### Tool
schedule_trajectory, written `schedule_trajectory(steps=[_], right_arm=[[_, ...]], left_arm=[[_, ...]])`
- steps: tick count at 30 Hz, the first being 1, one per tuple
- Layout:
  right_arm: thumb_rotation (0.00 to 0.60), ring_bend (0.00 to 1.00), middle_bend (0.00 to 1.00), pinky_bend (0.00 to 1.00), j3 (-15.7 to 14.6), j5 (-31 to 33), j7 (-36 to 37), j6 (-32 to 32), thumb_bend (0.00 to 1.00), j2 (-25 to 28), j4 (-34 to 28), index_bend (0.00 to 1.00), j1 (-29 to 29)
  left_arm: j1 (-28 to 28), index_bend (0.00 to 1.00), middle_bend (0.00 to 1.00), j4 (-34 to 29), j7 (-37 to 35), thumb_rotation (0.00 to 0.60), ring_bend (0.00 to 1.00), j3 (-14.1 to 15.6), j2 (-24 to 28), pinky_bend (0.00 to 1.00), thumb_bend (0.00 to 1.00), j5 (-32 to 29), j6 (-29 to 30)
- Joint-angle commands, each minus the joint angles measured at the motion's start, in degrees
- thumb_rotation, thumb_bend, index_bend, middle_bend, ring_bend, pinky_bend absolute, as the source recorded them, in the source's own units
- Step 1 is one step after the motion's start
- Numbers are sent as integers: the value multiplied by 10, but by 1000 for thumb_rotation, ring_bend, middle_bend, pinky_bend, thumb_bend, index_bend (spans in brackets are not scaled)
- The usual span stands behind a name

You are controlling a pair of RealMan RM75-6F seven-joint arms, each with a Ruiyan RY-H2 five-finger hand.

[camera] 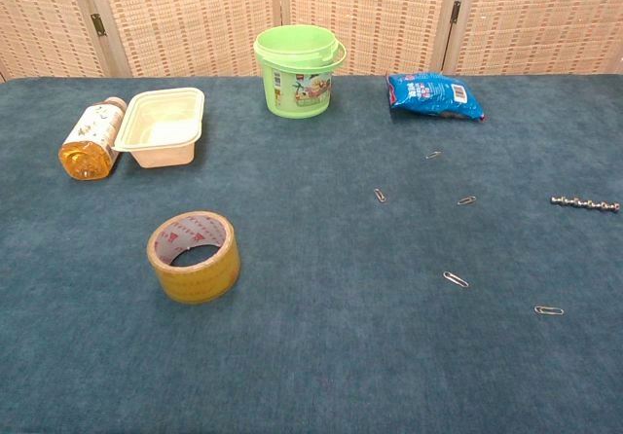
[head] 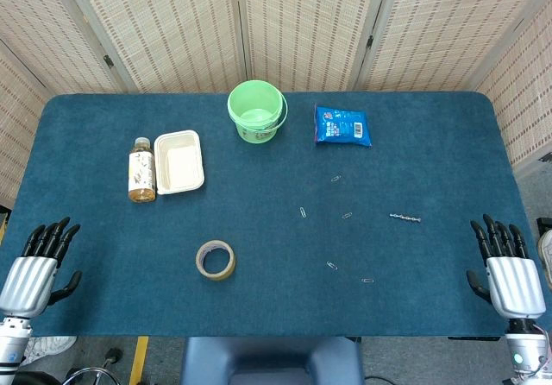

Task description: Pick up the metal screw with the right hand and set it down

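The metal screw [head: 404, 218] is a thin silver knobbly rod lying flat on the blue cloth at the right; in the chest view the screw [camera: 584, 202] sits near the right edge. My right hand [head: 506, 267] hovers at the table's front right corner, fingers apart, holding nothing, well below and right of the screw. At the front left corner hovers my left hand [head: 36, 266], also open and holding nothing. Neither hand shows in the chest view.
Several paper clips [head: 303, 211] lie scattered left of the screw. A tape roll [head: 215, 259] sits front centre. At the back stand a green bucket [head: 257, 111], a blue snack bag [head: 342, 126], a cream tray [head: 179, 161] and a lying bottle [head: 141, 170].
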Motion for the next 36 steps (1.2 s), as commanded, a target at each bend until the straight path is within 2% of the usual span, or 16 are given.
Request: schedule_trajectory(steps=[1, 7, 11, 15, 18, 25, 30, 36], right_arm=[[600, 0, 0, 0, 5, 8, 12, -12, 351, 2, 3, 0, 5], [600, 0, 0, 0, 9, 12, 26, -65, 351, 13, 6, 0, 32], [600, 0, 0, 0, 31, 28, 27, -121, 351, 9, 21, 24, 75], [600, 0, 0, 0, 70, 66, 55, -199, 351, -30, 79, 86, 137], [600, 0, 0, 0, 86, 83, 63, -246, 351, -63, 136, 160, 178], [600, 0, 0, 0, 103, 85, 69, -262, 352, -150, 260, 352, 230], [600, 0, 0, 0, 101, 85, 85, -271, 350, -184, 309, 365, 244], [600, 0, 0, 0, 82, 80, 81, -280, 351, -232, 366, 386, 252]], left_arm=[[0, 0, 0, -1, 1, 600, 0, -1, 0, 0, 432, -4, -1], [-1, 0, 0, -2, -9, 600, 0, 0, 3, 0, 432, -4, -4], [-3, 0, 0, 0, -18, 600, 0, 2, 5, 0, 432, -2, -8], [-2, 0, 0, 3, -34, 600, 0, 2, 10, 0, 432, 0, -6], [-5, 0, 0, 7, -61, 600, 0, 3, 17, 0, 432, -1, -13], [-8, 0, 0, 14, -95, 600, 0, 4, 25, 0, 432, 1, -19], [-8, 0, 0, 15, -107, 600, 0, 7, 28, 0, 432, 8, -17], [-7, 0, 0, 17, -117, 600, 0, 9, 30, 0, 432, 12, -14]])
